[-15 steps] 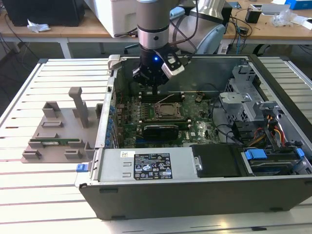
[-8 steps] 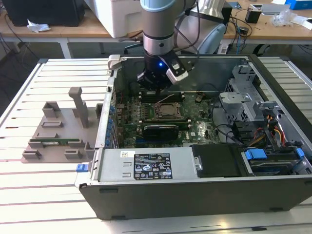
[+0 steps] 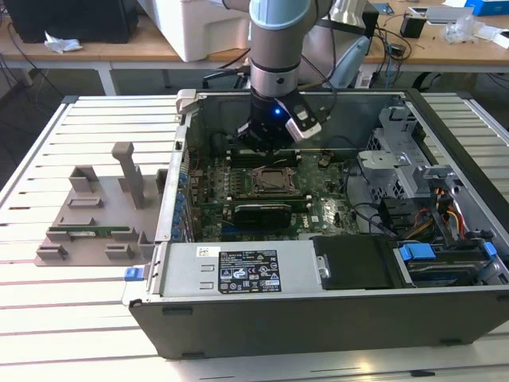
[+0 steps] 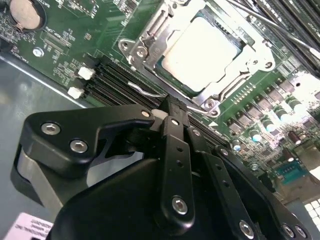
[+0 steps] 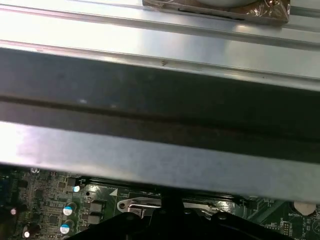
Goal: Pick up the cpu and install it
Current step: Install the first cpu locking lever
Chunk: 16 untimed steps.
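Nearest item, in the second wrist view: the gripper (image 4: 172, 106), black, its fingers (image 4: 175, 140) drawn together into one narrow bar with nothing visible between them, close over the motherboard (image 4: 65, 45) beside the memory slots (image 4: 117, 82). We list the cpu (image 4: 205, 50), pale silver top, lying flat inside the metal socket frame (image 4: 145, 45), apart from the gripper. In the exterior view we place the cpu at the centre of the open computer case (image 3: 318, 322), the gripper at twelve o'clock of it, the power supply (image 3: 238, 270) at six o'clock, and a grey fixture (image 3: 95, 211) at nine o'clock outside the case.
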{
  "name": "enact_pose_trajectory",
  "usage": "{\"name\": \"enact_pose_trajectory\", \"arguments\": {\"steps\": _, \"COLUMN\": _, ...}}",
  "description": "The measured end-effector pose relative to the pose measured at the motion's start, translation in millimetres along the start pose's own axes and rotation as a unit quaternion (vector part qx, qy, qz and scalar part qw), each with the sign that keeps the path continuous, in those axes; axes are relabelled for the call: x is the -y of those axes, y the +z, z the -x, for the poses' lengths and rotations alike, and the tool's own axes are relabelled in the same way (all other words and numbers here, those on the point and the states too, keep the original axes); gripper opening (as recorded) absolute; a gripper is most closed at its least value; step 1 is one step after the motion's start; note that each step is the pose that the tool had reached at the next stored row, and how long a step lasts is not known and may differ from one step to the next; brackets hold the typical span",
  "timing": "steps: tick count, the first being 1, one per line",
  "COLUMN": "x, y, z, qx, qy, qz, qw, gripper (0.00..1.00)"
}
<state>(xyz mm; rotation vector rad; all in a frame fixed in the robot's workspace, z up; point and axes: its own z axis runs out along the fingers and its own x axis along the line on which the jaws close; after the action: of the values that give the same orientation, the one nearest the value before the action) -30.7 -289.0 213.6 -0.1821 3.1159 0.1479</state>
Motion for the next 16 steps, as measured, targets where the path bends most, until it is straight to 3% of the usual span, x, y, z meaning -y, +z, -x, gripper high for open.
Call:
{"name": "enact_pose_trajectory", "arguments": {"steps": 8, "x": 2.2, "y": 5.8, "z": 13.8, "qx": -0.0032, "qy": 0.0, "qz": 0.0004, "qw": 1.0, "gripper": 0.11}}
{"name": "enact_pose_trajectory", "arguments": {"steps": 16, "x": 3.2, "y": 9.9, "z": 19.0, "qx": -0.0042, "qy": 0.001, "qz": -0.0004, "qw": 1.0, "gripper": 0.11}}
